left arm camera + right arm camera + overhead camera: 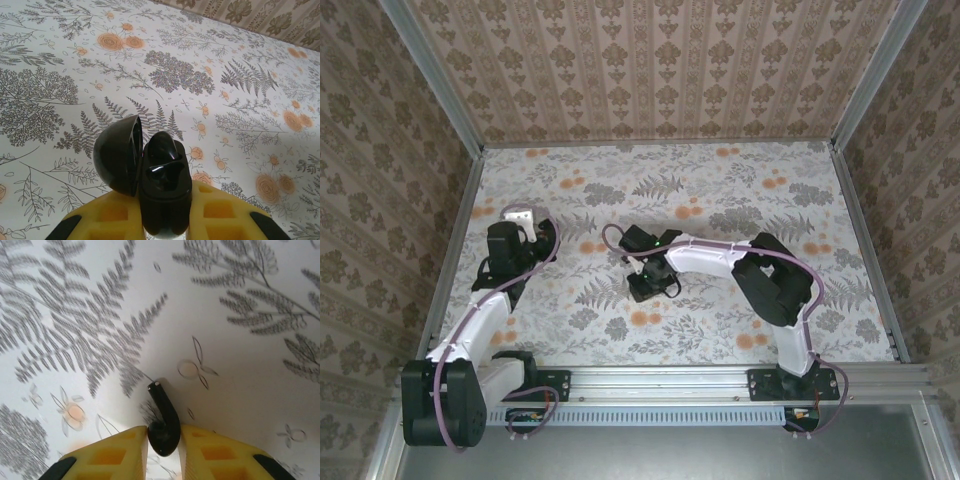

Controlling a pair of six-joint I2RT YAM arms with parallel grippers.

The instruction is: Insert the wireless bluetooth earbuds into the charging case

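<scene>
My left gripper [165, 202] is shut on the charging case [165, 175], which looks glossy and dark in the left wrist view. Its domed lid [117, 155] is swung open to the left. One rounded black earbud [164, 146] seems to sit in the far well, and the near well looks hollow. From above, this left gripper [520, 228] is at the table's left. My right gripper [163, 432] is opening around the bud end of a second black earbud [161, 405], whose stem points away, just above the cloth. In the top view the right gripper [645, 288] is near the table's middle.
A floral cloth [720, 200] covers the table. Patterned walls enclose it on three sides, with metal rails [455, 250] along the edges. About a forearm's length of cloth separates the two grippers.
</scene>
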